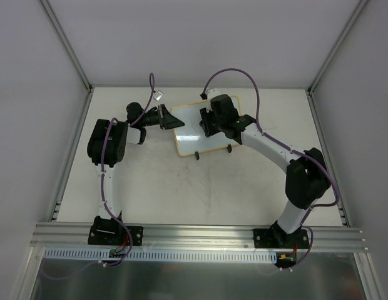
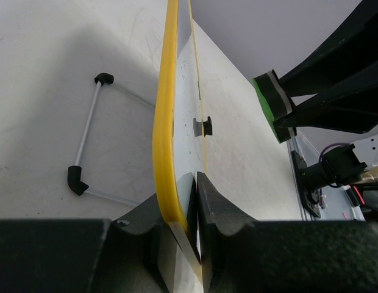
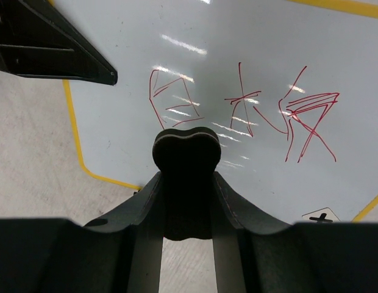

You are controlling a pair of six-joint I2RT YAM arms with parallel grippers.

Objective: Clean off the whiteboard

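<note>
The whiteboard (image 1: 193, 139), white with a yellow rim, lies at the back middle of the table. Red scribbles (image 3: 244, 107) cover its face. My left gripper (image 1: 170, 119) is shut on the board's left edge; in the left wrist view both fingers (image 2: 221, 210) pinch the yellow rim (image 2: 164, 122). My right gripper (image 1: 210, 124) hangs over the board, shut on a black bone-shaped eraser (image 3: 186, 149). The eraser's tip sits just below the leftmost red mark. From the left wrist view the eraser (image 2: 271, 104) shows a green face.
A wire stand with black feet (image 2: 76, 180) juts from the board's underside. Two black clip feet (image 1: 198, 155) sit at the board's near edge. Grey walls and metal rails (image 1: 74, 147) enclose the table. Purple cables (image 1: 234, 72) loop above both arms.
</note>
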